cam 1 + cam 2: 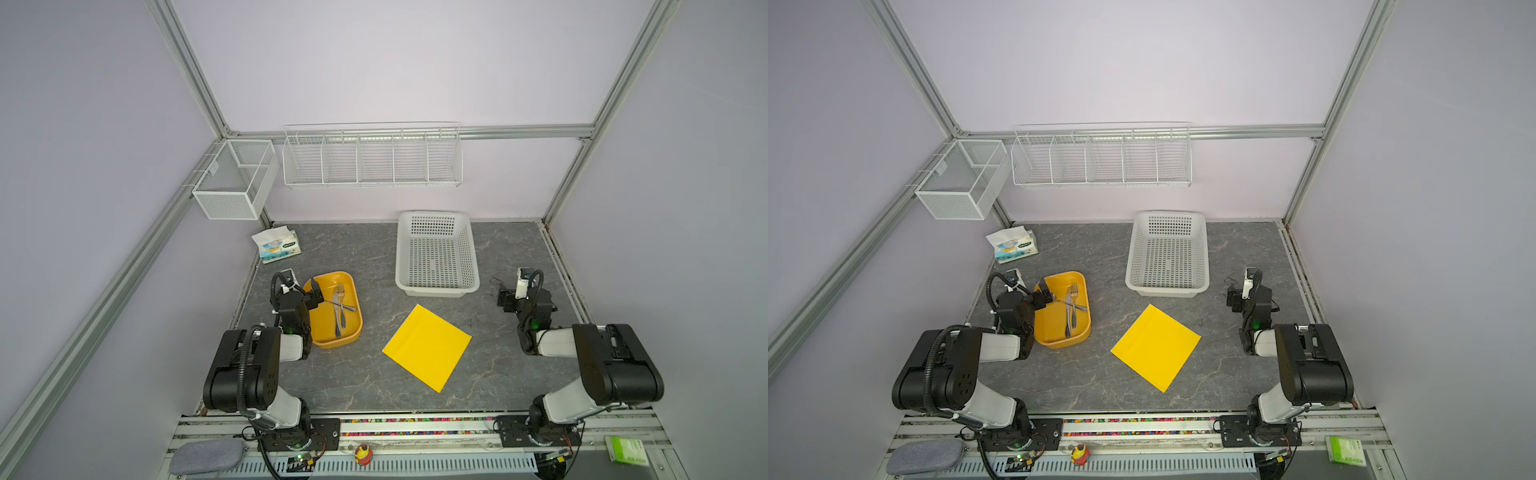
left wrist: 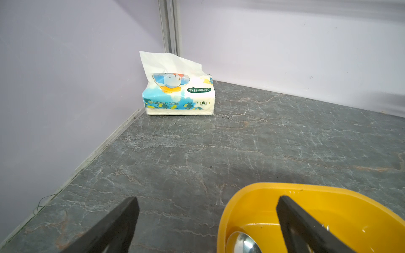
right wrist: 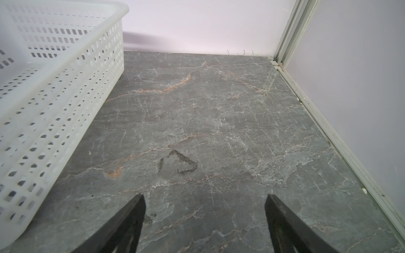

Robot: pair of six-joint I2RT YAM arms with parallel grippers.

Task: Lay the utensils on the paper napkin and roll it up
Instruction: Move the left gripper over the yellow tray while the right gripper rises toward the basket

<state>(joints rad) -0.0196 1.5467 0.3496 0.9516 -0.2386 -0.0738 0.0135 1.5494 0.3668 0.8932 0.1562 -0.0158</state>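
Spread wide and empty, the left gripper [image 2: 207, 200] is hovering astride the rim of the orange tray [image 1: 332, 344], seemingly to fetch the crossed utensils [image 1: 340, 309] lying inside, while the right gripper [image 3: 205, 197] is idling open and the paper napkin [image 1: 427, 347] is lying flat mid-table, ready for them.

Bright, even light, soft shadows.
Glare spots the orange tray [image 2: 285, 185]; the white basket [image 3: 54, 98] blurs near my lens.

Tissue pack [image 1: 277, 246], white basket [image 1: 436, 289] (perforated), orange-yellow tray [image 1: 332, 341], wire racks [image 1: 372, 160]
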